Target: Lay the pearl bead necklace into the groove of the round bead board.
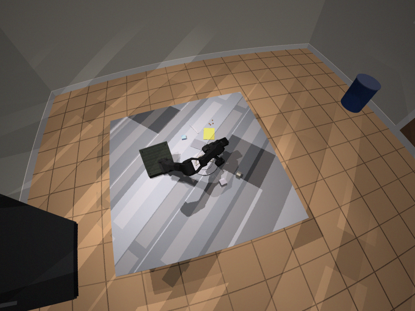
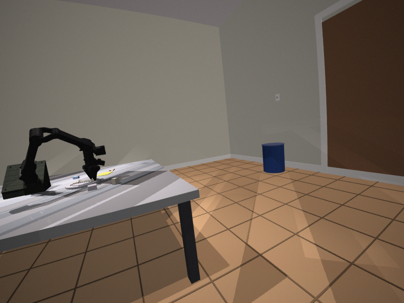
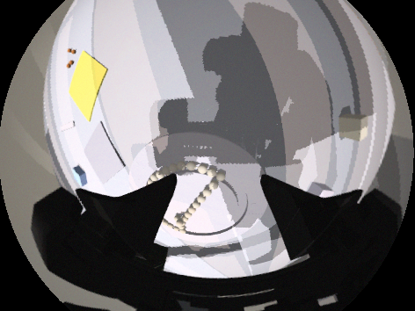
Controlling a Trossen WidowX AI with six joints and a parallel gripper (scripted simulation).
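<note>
My gripper is open, its tips low over the round bead board. The pearl bead necklace lies on the board. In the wrist view it curves along the board's upper left, bends sharply between the open fingertips, then runs diagonally across the middle to a small bunch of beads at the lower left. The right and lower parts of the groove show without beads. My left finger hides part of the necklace's left side; seating of the upper beads is hard to tell.
A beige block and a pale pink block stand beside the board. On another side are a grey sheet, a yellow square, a blue block and several tiny orange balls.
</note>
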